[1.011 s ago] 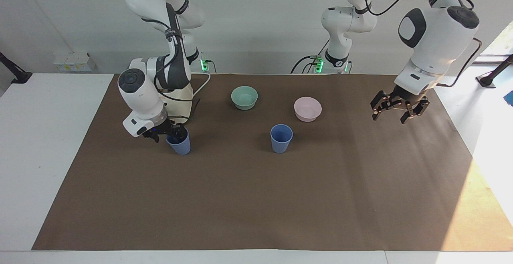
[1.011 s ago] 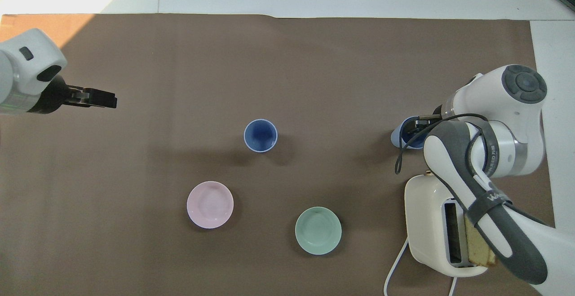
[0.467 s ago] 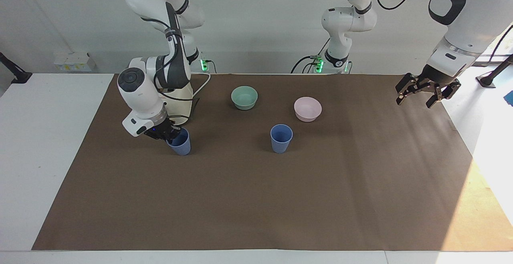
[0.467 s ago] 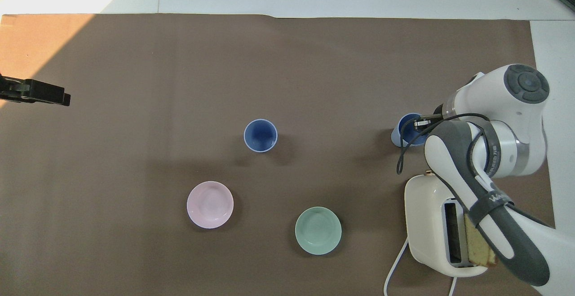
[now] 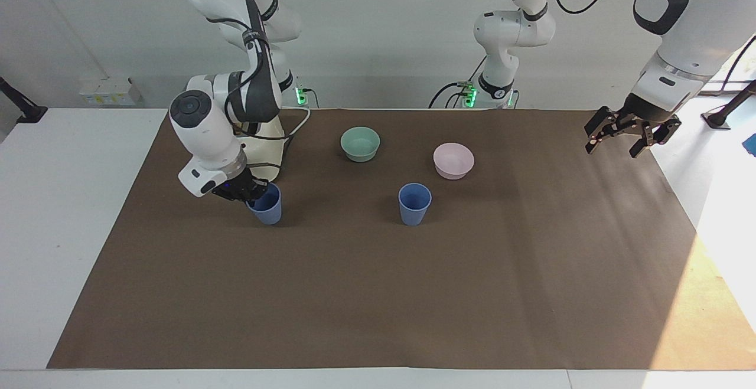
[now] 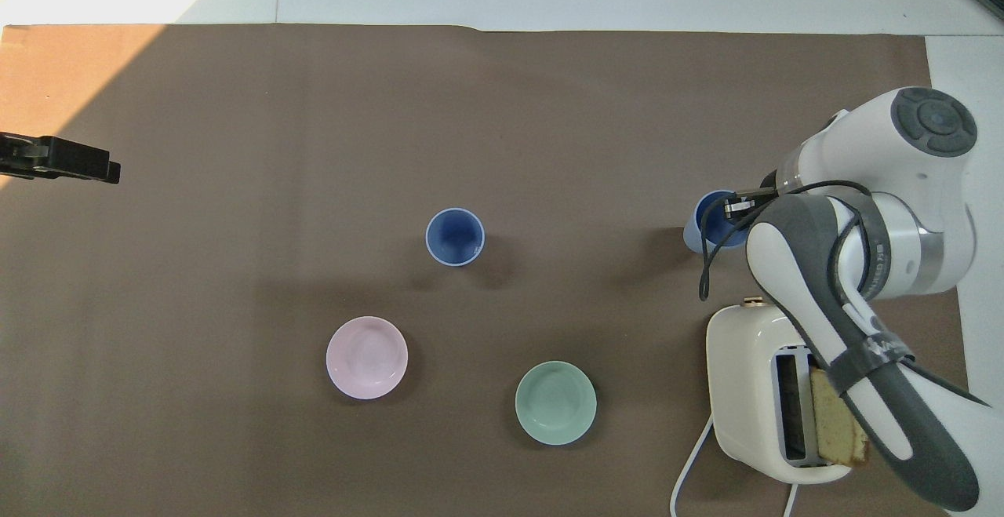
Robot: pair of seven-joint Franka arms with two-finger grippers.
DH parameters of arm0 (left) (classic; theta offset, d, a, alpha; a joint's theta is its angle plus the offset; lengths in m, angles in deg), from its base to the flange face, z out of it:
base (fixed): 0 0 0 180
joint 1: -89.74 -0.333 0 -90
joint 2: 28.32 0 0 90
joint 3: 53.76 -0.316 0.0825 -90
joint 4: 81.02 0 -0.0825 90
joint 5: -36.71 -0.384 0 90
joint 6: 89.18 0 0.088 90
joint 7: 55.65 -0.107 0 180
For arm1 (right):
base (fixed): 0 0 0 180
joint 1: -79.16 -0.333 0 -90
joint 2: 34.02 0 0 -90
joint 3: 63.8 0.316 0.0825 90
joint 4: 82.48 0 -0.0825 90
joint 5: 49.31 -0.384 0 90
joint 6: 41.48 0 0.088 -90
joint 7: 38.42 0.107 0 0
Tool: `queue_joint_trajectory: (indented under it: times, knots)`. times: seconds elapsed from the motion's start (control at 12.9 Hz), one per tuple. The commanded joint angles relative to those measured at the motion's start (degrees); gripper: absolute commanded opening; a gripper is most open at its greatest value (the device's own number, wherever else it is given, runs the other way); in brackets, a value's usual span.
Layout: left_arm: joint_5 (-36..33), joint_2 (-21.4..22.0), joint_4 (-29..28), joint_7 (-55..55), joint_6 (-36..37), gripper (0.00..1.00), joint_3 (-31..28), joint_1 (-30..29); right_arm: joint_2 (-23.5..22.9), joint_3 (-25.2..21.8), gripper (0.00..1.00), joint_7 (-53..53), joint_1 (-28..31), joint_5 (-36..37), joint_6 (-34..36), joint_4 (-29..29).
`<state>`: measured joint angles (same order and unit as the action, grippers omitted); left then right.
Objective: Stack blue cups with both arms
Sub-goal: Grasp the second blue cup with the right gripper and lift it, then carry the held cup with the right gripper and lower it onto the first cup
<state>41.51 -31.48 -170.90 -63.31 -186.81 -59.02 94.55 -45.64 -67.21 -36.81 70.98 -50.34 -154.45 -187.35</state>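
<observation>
toward the right arm's end of the brown mat (image 5: 366, 294), the right gripper (image 5: 253, 194) is clamped on the rim of one blue cup (image 5: 266, 207), one finger inside the mouth and the other on the outer wall. this held cup is tipped a little. whether its base is on the mat or just off it cannot be told. it sits just beside the cream toaster (image 6: 765, 391), farther from the robots than the toaster, which has a slice of bread (image 6: 838, 427) standing in its slot.

the second blue cup (image 5: 414, 203) stands upright on the mat near the middle of the table, well apart from the held cup and untouched. nearer to the robots than it are the pink bowl (image 5: 453, 160) and the teal bowl (image 5: 360, 143), each apart from the cups.

the left gripper (image 5: 629, 133) hangs in the air over the mat's edge at the left arm's end of the table, its fingers spread wide and holding nothing, well apart from both cups. the left arm waits there.
</observation>
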Motion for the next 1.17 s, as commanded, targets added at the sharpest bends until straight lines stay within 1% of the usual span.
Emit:
queue_joint_trajectory:
  times: [0.0, 0.08, 0.23, 0.31, 0.39, 0.47, 0.54, 0.62, 0.7, 0.86, 1.09]
  knots:
    - [-0.8, 0.2, 0.2, 1.1, 1.5, 1.00, 0.3, -0.6, -0.2, 0.1, 0.00, 1.3, -3.3, -0.7, 7.7, 8.9]
    - [-0.8, 0.7, -0.4, 1.1, 1.3, 1.00, 0.3, -0.6, -1.5, 0.1, 0.00, 2.5, -5.4, -0.9, 9.3, 12.5]
    - [-0.8, 0.6, -0.5, 1.0, 1.0, 1.00, 0.3, -0.6, -5.7, 0.2, 0.00, 4.0, -9.0, -0.6, 14.0, 21.3]
    - [-0.8, 0.7, -0.4, 1.0, 1.3, 1.00, 0.3, -0.6, -7.2, 0.2, 0.00, 7.8, -11.5, -0.6, 15.0, 24.7]
    - [-0.8, 0.7, -0.4, 0.9, 1.4, 1.00, 0.3, -0.6, -8.3, 0.2, 0.00, 13.4, -13.3, -0.7, 14.6, 27.3]
    - [-0.8, 0.7, -0.5, 0.9, 1.6, 1.00, 0.3, -0.5, -9.1, 1.3, 0.00, 17.7, -14.3, -1.8, 14.1, 28.9]
    - [-0.8, 0.8, -0.5, 0.9, 1.8, 1.00, 0.3, -0.5, -10.1, 2.5, 0.00, 20.5, -14.6, -4.3, 13.8, 30.8]
    - [-0.8, 0.9, -0.6, 0.9, 2.2, 1.00, 0.3, -0.5, -10.3, 2.8, 0.00, 22.4, -15.4, -5.2, 12.5, 31.4]
    - [-0.8, 1.6, -1.2, 2.1, 3.0, 1.00, 0.3, -0.5, -10.4, 3.5, 0.00, 23.5, -17.4, -5.2, 11.6, 31.4]
    - [-0.9, 3.3, -3.4, 2.1, 2.6, 1.00, 0.3, -0.5, -10.8, 3.6, 0.00, 25.5, -20.1, -5.2, 9.3, 31.2]
    - [-3.6, 3.9, -3.7, 2.2, 3.1, 1.00, 0.4, 0.3, -13.3, 3.6, 0.00, 29.0, -23.2, -5.2, 5.9, 31.4]
